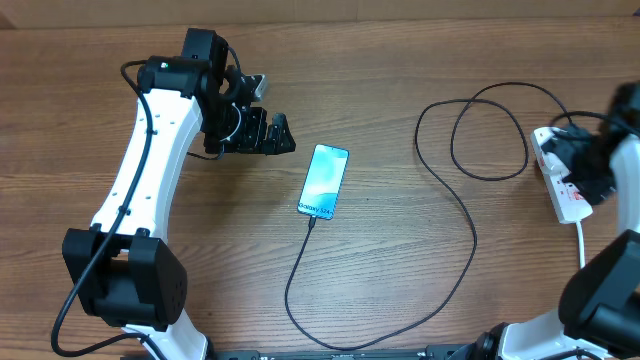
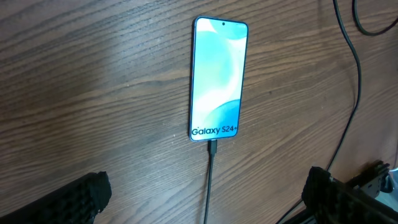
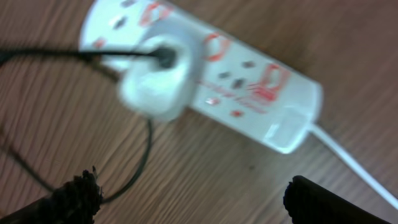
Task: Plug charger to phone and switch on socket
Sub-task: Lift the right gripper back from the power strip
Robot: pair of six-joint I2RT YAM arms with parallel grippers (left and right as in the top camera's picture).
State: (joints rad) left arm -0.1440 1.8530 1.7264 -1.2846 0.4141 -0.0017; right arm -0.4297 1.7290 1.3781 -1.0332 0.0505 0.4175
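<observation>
1. Overhead view: the left claw [image 1: 283,135] sits over the wooden table [image 1: 380,60]. Its tips point toward the phone [image 1: 323,181], which lies just beyond them and apart from them.
2. In the left wrist view the left claw [image 2: 205,186] is spread wide with nothing gripped. Its dark fingers [image 2: 81,199] frame the bottom corners.
3. The phone [image 2: 217,78] lies flat ahead of this claw, roughly centred between the fingers. Its screen is lit and reads "Galaxy S24+" at the end nearer the claw.
4. The plug tip [image 2: 212,148] of the charger [image 2: 209,186] is seated in that near end. The cable runs back toward the claw, between the fingers.
5. From overhead, the charger [image 1: 470,230] sweeps away from the phone and curls in loops just beside the right claw [image 1: 588,165], which hangs over the socket [image 1: 556,190].
6. The right wrist view is blurred. The right claw [image 3: 193,196] is also spread wide and empty.
7. The socket [image 3: 249,81] lies ahead of it at a slant, with red switches [image 3: 273,78] whose setting I cannot tell.
8. A white adapter [image 3: 155,78] with the black cable sits plugged in. A white cord [image 3: 354,162] leaves the socket's end on the other side.
</observation>
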